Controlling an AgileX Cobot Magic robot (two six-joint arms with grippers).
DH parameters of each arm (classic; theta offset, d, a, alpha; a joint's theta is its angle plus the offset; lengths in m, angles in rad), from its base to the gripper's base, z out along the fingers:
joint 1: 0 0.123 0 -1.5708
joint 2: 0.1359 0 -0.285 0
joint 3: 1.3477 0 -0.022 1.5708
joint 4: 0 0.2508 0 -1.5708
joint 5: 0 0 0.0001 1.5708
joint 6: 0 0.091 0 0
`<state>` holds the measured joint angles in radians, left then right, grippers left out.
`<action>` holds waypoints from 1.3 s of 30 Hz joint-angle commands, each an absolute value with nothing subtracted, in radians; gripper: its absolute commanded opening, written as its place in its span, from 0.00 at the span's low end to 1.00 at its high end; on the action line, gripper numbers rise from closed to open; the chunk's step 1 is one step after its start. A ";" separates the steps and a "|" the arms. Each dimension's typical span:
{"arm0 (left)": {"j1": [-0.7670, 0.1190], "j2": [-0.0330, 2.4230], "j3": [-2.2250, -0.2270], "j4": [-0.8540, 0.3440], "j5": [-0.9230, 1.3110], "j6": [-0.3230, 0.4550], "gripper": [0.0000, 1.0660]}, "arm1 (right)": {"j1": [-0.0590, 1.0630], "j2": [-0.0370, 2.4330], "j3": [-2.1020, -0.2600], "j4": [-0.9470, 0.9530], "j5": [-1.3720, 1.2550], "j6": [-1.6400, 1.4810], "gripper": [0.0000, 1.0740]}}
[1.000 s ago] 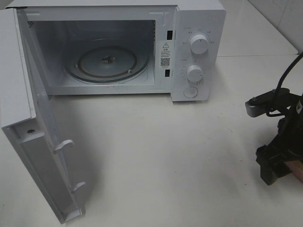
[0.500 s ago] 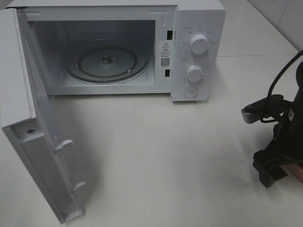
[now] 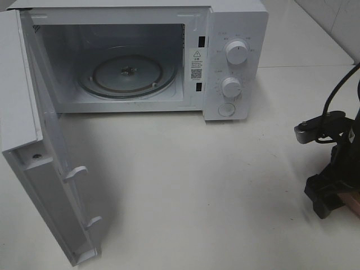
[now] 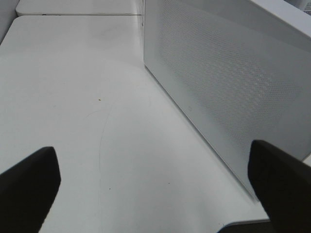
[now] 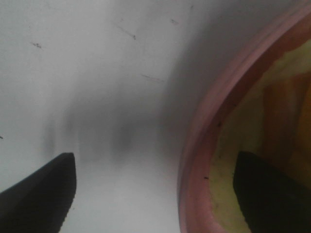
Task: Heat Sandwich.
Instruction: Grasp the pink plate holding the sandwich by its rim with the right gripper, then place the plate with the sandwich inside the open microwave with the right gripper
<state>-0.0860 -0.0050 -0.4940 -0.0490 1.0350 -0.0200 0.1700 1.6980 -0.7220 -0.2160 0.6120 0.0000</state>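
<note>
The sandwich (image 5: 284,116) shows in the right wrist view as a blurred tan and yellow surface lying on the pink plate (image 5: 197,150). My right gripper (image 5: 155,187) is open and straddles the plate's rim, with one finger over the plate and the other over bare table. From the high camera, that gripper (image 3: 328,196) sits at the far right edge with a sliver of the plate (image 3: 354,201) beside it. My left gripper (image 4: 155,189) is open over the table, with nothing between its fingers.
The white microwave (image 3: 236,22) stands at the back with its door (image 3: 34,169) swung wide open toward the front left. Its glass turntable (image 3: 126,76) holds nothing. A white perforated panel of the microwave (image 4: 223,82) stands close to my left gripper.
My right arm has dropped slightly and wavered sideways at the plate. The microwave and its door have not moved.
</note>
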 commanded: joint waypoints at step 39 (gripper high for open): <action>-0.090 -0.020 -0.492 -0.057 1.035 -0.021 0.92 | 0.167 1.699 -0.686 -0.358 0.563 0.111 0.00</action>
<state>-0.0860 -0.0050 -0.4940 -0.0490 1.0350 -0.0200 0.1690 1.6980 -0.6880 -0.3430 0.5580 0.1020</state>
